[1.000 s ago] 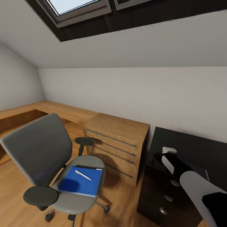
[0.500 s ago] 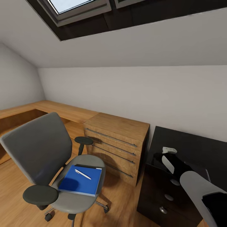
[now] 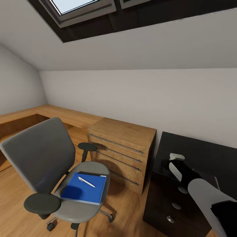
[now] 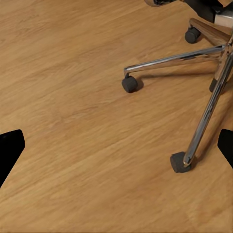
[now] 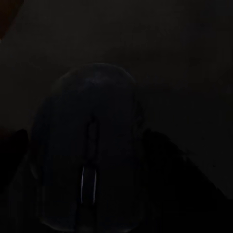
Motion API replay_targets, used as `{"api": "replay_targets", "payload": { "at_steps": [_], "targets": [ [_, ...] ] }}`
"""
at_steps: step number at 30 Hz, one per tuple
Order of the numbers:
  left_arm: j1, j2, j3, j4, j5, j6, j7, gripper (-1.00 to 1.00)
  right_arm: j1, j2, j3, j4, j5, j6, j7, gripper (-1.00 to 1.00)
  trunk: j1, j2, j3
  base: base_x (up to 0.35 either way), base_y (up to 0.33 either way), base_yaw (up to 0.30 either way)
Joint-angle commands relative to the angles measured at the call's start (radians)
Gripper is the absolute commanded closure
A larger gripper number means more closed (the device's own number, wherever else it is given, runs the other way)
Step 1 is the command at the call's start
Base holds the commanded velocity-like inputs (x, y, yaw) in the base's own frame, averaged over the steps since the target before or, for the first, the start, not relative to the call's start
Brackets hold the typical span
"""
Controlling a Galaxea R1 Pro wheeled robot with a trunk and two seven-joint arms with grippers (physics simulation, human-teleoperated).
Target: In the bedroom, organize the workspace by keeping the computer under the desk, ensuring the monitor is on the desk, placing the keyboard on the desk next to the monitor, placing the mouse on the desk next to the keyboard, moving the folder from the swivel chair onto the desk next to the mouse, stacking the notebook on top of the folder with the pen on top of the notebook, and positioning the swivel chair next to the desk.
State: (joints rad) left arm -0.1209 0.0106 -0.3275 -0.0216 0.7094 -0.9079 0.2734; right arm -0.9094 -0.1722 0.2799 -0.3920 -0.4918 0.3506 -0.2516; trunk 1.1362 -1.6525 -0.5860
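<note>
The grey swivel chair [image 3: 42, 158] stands at the left on the wood floor. On its seat lies the blue folder [image 3: 84, 189] with a white pen [image 3: 86, 182] on top. My right gripper [image 3: 165, 163] reaches onto the near corner of the black desk [image 3: 197, 149]. In the dim right wrist view the dark mouse [image 5: 90, 150] sits between its fingers [image 5: 167, 160], which press against its sides. My left gripper [image 4: 116, 145] hangs open over the floor beside the chair's chrome base [image 4: 204, 111]. Computer, monitor and keyboard are hidden or out of view; the dark notebook shows partly on the desk behind my right arm.
A light-wood drawer unit [image 3: 123, 149] stands between the chair and the desk, with a low wooden shelf [image 3: 49, 113] running along the wall to the left. A black drawer unit with silver knobs [image 3: 172, 205] sits under the desk. A skylight [image 3: 82, 6] is overhead.
</note>
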Motion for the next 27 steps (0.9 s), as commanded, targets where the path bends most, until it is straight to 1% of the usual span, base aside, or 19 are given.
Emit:
{"api": "replay_targets", "payload": {
  "at_steps": [1,15,21,27],
  "targets": [
    [0.000,0.000,-0.008,-0.001,-0.001,-0.001,0.010,-1.00,0.000,-0.001,0.008,-0.002,-0.016,0.004,-0.008,1.00,0.000,0.000,-0.001,0.000,0.000,0.000],
    [0.000,0.001,-0.008,0.000,-0.001,-0.002,0.009,-1.00,0.000,-0.003,0.010,-0.007,-0.015,0.004,-0.008,1.00,0.000,0.000,-0.001,0.000,0.000,0.000],
    [0.000,0.001,-0.008,0.000,-0.001,-0.002,0.009,-1.00,0.000,-0.002,0.009,-0.010,-0.016,0.005,-0.008,1.00,-0.023,0.042,0.018,0.000,0.000,0.000],
    [0.000,0.002,-0.008,0.000,-0.001,0.000,0.008,-1.00,0.000,-0.005,0.007,-0.036,-0.018,0.013,-0.008,1.00,-0.046,0.084,0.036,0.000,0.000,0.000]
  ]
}}
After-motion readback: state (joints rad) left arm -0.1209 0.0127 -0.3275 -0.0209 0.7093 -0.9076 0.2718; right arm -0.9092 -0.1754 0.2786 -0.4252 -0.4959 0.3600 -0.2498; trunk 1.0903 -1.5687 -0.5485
